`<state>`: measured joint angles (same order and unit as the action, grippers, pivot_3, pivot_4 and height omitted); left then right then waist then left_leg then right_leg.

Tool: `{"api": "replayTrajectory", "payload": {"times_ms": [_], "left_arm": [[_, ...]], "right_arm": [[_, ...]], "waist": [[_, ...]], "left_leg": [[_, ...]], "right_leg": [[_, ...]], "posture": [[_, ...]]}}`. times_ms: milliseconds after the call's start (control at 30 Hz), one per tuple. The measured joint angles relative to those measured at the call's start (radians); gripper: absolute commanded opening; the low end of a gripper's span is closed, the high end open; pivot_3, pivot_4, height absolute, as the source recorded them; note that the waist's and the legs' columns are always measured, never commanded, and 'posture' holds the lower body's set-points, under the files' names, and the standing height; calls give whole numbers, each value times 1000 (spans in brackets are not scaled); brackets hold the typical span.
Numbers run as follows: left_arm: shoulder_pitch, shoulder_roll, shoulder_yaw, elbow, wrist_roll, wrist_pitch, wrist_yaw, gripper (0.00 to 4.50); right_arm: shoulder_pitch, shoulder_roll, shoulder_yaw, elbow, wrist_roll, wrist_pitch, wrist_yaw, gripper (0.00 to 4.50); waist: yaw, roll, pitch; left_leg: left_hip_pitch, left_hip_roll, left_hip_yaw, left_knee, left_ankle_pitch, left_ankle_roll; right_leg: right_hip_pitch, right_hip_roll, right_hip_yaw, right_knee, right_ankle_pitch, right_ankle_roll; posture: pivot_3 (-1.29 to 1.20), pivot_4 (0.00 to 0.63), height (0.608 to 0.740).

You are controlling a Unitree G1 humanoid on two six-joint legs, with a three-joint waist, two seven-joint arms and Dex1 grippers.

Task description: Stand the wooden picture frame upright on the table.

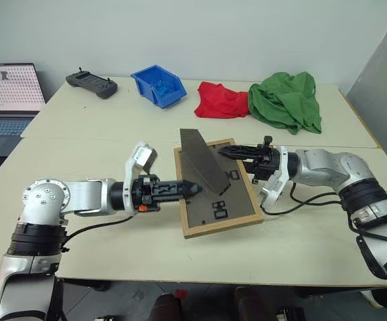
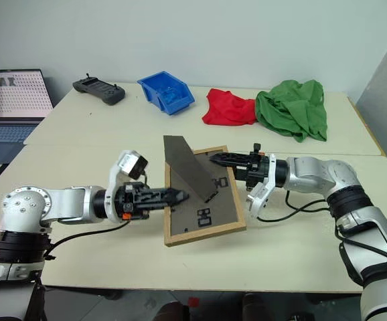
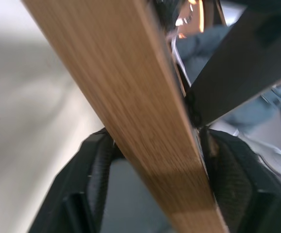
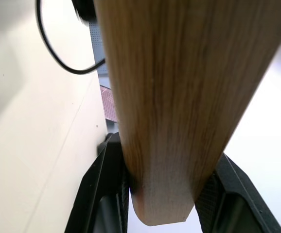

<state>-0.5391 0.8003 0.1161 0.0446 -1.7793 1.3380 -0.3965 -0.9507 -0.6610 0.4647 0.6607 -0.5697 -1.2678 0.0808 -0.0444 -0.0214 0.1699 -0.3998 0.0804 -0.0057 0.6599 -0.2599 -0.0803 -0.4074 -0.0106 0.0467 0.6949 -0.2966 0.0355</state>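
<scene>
The wooden picture frame (image 1: 228, 208) hangs between my two grippers over the table (image 1: 113, 247), its dark back board facing up and its fold-out stand (image 1: 203, 160) swung out. My left gripper (image 1: 195, 189) reaches its left edge. In the left wrist view the wood edge (image 3: 150, 107) passes between the fingers (image 3: 99, 170) with a gap on one side, so this gripper is open. From the right, my right gripper (image 1: 223, 152) meets the frame's far right corner. The right wrist view shows both pads (image 4: 213, 194) pressed against the wood (image 4: 174, 97).
On the far table half lie a black controller (image 1: 91, 83), a blue bin (image 1: 159, 85), a red cloth (image 1: 221, 100) and a green cloth (image 1: 286, 99). A laptop (image 1: 9, 93) stands at the far left. A seam runs across the table behind the frame.
</scene>
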Motion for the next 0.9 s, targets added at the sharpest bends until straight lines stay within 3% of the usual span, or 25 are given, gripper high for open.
{"api": "replayTrajectory", "payload": {"times_ms": [100,167,333,500,633,700,900], "left_arm": [[64,64,133,-29,68,-84,37,4341],[130,82,192,-112,145,-134,57,4500],[296,50,156,-534,499,-324,103,4500],[364,-46,67,-652,748,-475,131,4500],[422,-92,36,-657,887,-561,132,4500],[460,-102,35,-657,923,-584,113,4500],[486,-121,33,-647,970,-606,59,4500]], "right_arm": [[44,5,33,-4,328,140,241,1345],[67,38,28,-28,522,304,409,1344],[73,212,-59,-76,933,1027,774,1343],[48,312,-124,17,1012,1386,856,1343],[12,362,-163,142,974,1468,857,1343],[8,373,-172,178,939,1472,858,2045],[7,411,-217,219,865,1466,850,3414]], "waist": [[-7,0,0],[-9,0,0],[4,0,0],[23,0,0],[18,0,0],[16,1,0],[15,0,0]], "left_leg": [[0,1,-1,0,-1,2],[0,1,-1,0,-1,2],[0,1,-1,0,0,0],[0,0,1,0,-2,4],[0,0,2,-1,-2,4],[-1,0,2,-2,-2,4],[0,0,2,-2,-2,4]], "right_leg": [[0,0,-1,0,0,0],[1,-1,-1,0,0,0],[2,0,-2,0,0,0],[2,-1,-2,-2,0,0],[0,0,-1,-2,0,0],[0,0,-1,-3,0,0],[0,1,-1,-2,0,0]], "posture": [[0,150,740],[0,150,740],[0,150,740],[0,150,740],[0,150,740],[0,150,740],[0,150,740]]}}
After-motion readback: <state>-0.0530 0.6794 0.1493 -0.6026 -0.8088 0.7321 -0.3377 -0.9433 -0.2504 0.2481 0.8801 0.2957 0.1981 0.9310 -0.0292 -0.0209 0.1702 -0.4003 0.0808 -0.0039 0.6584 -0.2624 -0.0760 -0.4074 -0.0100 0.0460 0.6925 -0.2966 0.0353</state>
